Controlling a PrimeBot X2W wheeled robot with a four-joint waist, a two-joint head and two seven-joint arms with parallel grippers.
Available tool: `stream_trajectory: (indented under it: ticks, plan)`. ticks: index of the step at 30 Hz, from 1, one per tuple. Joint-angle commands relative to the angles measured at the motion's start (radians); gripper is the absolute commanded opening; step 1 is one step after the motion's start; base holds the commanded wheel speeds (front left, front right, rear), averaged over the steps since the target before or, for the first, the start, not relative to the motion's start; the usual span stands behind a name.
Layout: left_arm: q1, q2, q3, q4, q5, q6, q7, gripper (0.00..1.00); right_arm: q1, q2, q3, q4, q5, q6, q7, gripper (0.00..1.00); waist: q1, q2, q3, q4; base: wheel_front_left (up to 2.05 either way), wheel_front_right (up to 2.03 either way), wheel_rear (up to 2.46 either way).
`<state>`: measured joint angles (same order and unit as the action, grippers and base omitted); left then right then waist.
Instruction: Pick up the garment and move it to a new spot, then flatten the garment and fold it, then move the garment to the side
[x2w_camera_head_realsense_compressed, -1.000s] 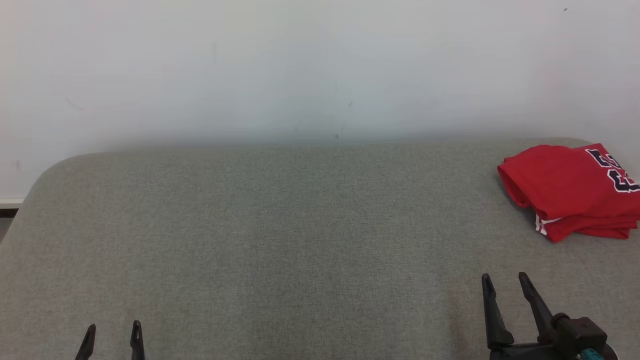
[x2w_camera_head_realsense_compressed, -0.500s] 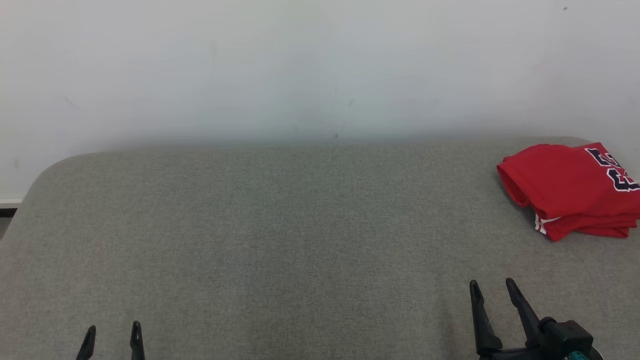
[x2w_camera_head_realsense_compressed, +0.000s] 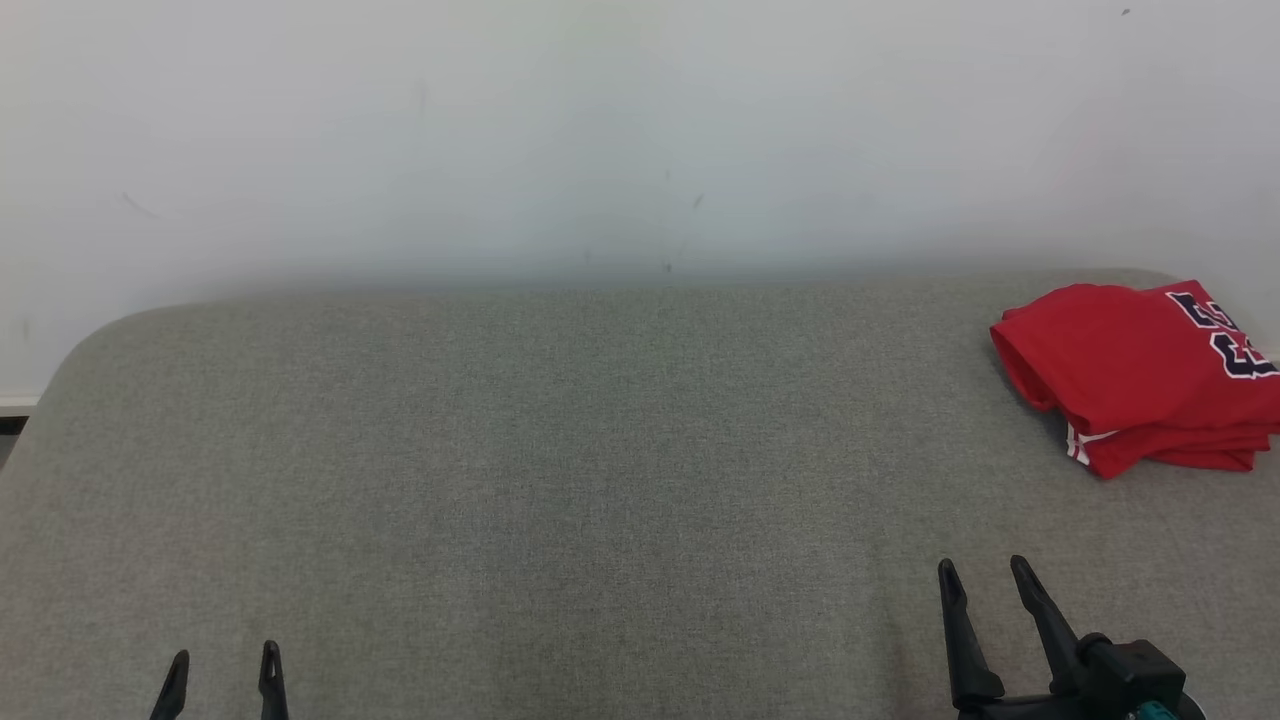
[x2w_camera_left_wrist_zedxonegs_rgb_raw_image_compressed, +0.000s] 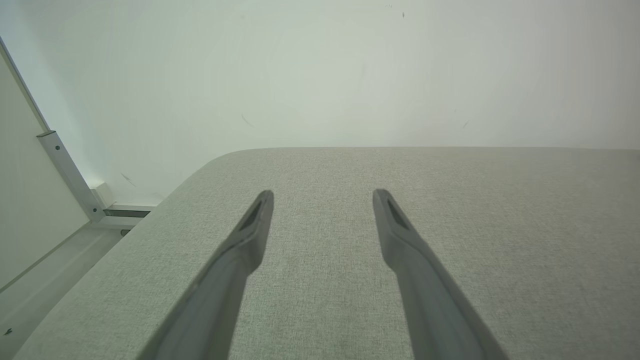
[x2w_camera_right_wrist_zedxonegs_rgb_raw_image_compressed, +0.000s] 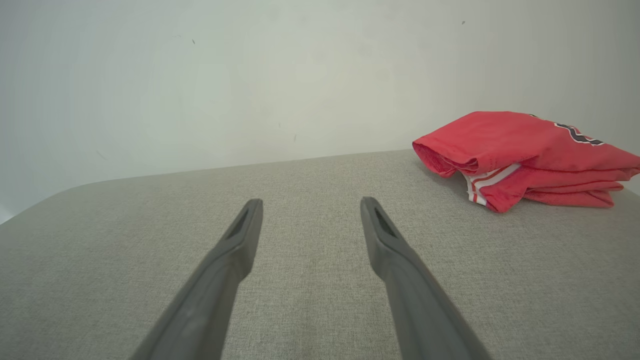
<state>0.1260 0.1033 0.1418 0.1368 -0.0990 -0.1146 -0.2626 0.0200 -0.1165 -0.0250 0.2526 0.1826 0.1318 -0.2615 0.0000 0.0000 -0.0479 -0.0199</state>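
Observation:
The garment is a red jersey with dark lettering and white trim, folded into a neat stack at the far right of the grey padded table. It also appears in the right wrist view, garment, ahead and to the right of the fingers. My right gripper stands open and empty near the front right, well short of the garment. At the front left my left gripper is open too, with nothing between its fingers; the same gripper shows bare table in its gap.
A plain white wall rises right behind the table. The table's rounded left corner drops off to a floor with a white panel and metal post. The garment lies close to the right edge.
My right gripper has pulled back toward the front and slightly left, away from the garment. The head view has shifted a little. The left gripper and the garment have stayed put.

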Motion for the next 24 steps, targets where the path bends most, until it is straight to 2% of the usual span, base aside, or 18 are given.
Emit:
stream_trajectory:
  ticks: [1,2,3,7,16,24]
  plan:
    - [-0.008,-0.002,0.004,0.002,0.007,0.000,-0.003,1.00,0.001,0.002,0.000,0.000,0.001,-0.003,-0.004,1.00,0.0000,0.0000,0.001,0.000,0.00,0.00,0.00]
    - [-0.008,-0.002,0.004,0.001,0.008,-0.001,-0.003,1.00,0.001,0.002,0.000,0.000,0.002,-0.003,-0.004,1.00,0.0000,0.0000,0.001,0.000,0.00,0.00,0.00]
    - [-0.001,-0.001,0.001,0.001,0.001,0.000,0.000,0.00,0.000,0.000,0.000,0.000,0.001,0.000,0.000,0.00,0.0000,0.0000,0.001,0.000,0.00,0.00,0.00]
    - [0.010,-0.010,-0.001,0.037,-0.004,0.000,0.005,0.00,0.014,0.003,0.000,0.034,0.004,0.000,0.008,0.00,0.0000,0.0000,0.001,0.000,0.00,0.00,0.00]
    - [-0.031,-0.016,0.002,0.053,-0.209,-0.002,0.063,0.00,-0.009,0.012,-0.016,0.030,0.197,0.000,0.061,0.00,0.0000,0.0000,0.005,0.002,0.00,0.00,0.00]
    - [-0.049,-0.019,-0.005,0.054,-0.340,-0.004,0.090,0.00,-0.021,0.017,-0.022,0.023,0.321,0.000,0.091,0.00,0.0000,0.0000,0.008,0.003,0.00,0.00,0.00]
